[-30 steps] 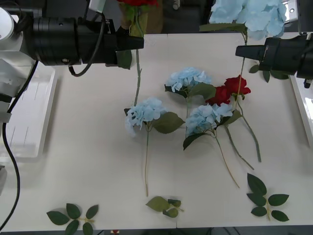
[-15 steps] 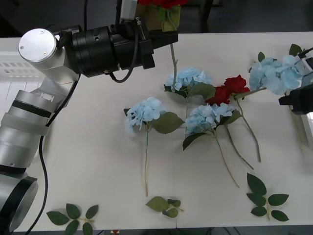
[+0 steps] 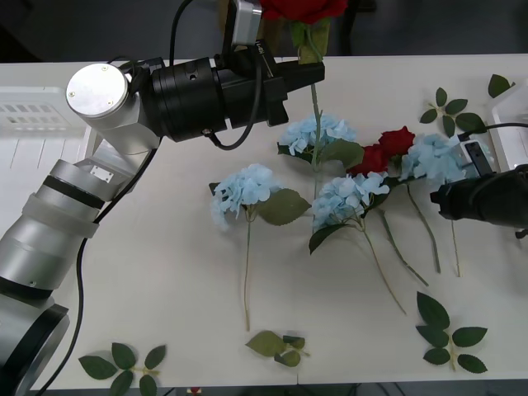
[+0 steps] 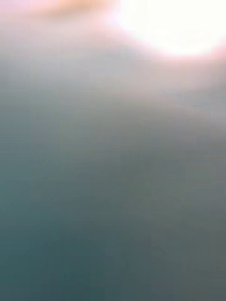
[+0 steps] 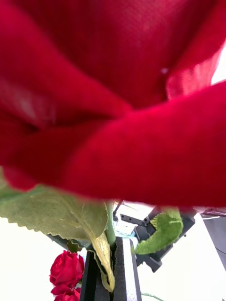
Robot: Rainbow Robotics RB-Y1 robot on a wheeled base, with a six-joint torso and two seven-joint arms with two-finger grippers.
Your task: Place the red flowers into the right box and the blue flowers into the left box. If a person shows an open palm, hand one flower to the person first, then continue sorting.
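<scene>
Two arms are at work: the left gripper (image 3: pixel 309 74), near the tabletop's (image 3: pixel 165 280) far edge, has its fingers clamped on a red rose's (image 3: pixel 304 8) thin wiry stem. The right gripper's (image 3: pixel 437 202) finger state I cannot tell; it lies beside a papery blue hydrangea (image 3: pixel 433 158). Swinging, the dangling stem could snag the clusters below.

The worktop (image 3: pixel 165 272) is seen from above and behind both arms, looking forward and down. The left wrist view is taken from very close beneath a held red rose (image 5: pixel 117 94), whose head at 12 o'clock in the front view is shared by both views. From the right wrist, nothing can be made out beyond blur.
</scene>
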